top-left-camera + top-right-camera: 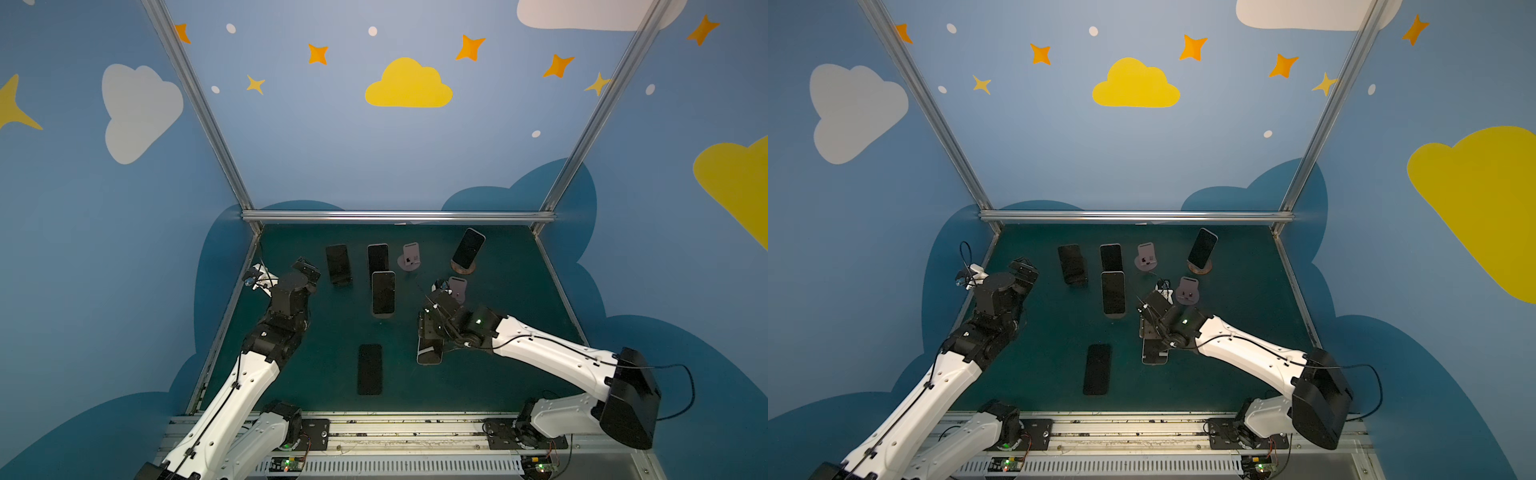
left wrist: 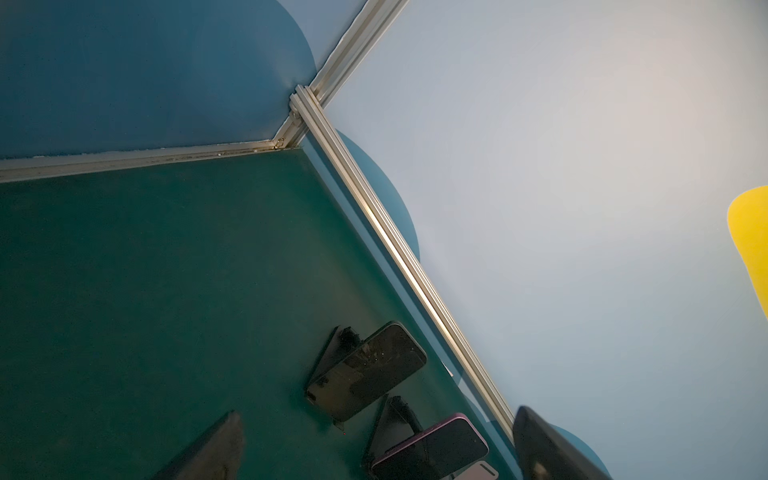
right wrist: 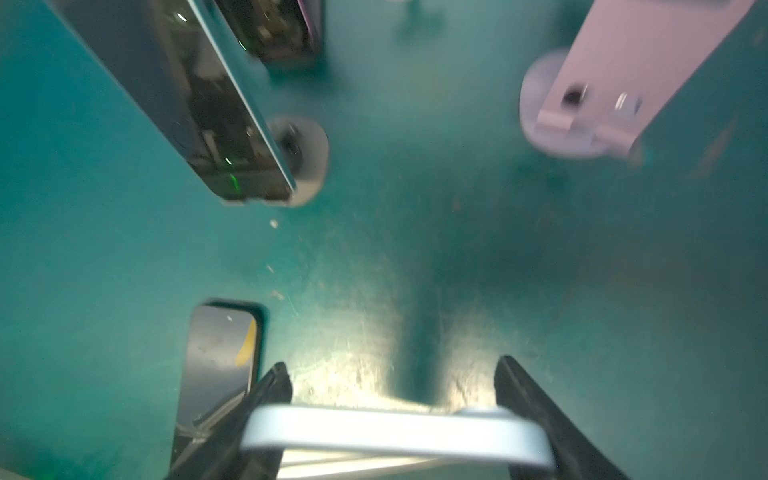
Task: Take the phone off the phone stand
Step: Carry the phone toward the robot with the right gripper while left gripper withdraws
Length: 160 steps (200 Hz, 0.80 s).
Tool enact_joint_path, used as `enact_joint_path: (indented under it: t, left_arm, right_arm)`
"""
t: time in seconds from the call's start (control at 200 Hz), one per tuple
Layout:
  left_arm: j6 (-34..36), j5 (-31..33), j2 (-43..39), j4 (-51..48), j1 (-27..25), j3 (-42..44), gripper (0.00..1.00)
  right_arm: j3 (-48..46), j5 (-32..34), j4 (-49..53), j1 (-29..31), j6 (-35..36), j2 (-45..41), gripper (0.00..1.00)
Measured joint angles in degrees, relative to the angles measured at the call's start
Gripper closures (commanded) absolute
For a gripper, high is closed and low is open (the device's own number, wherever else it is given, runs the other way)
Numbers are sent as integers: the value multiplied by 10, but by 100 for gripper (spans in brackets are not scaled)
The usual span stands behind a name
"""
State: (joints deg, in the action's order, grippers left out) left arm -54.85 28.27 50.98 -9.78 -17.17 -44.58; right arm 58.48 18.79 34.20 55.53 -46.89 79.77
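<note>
R gripper (image 3: 392, 370) clamped on phone (image 3: 395, 430), edge pinched btwn its jaws, apart from pink stand (image 3: 602, 95); L gripper (image 1: 306, 269) spread wide, holding nothing

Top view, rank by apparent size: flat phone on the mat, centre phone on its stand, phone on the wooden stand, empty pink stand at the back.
1. flat phone
2. centre phone and phone on the wooden stand: look about alike, and the latter stands farther back, so unranked
3. empty pink stand, smallest
</note>
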Motion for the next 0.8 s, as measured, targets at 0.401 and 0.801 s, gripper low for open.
enact_joint_path:
  t: [0.401,0.801]
  left_arm:
    - [-32,-33,0,-1,3,0,0]
    - [-44,-83,25,0,5,-1,0]
  right_arm:
    - [16,-30,23,53,-83,80,45]
    - [62,-68,-2,94,-112,175,45]
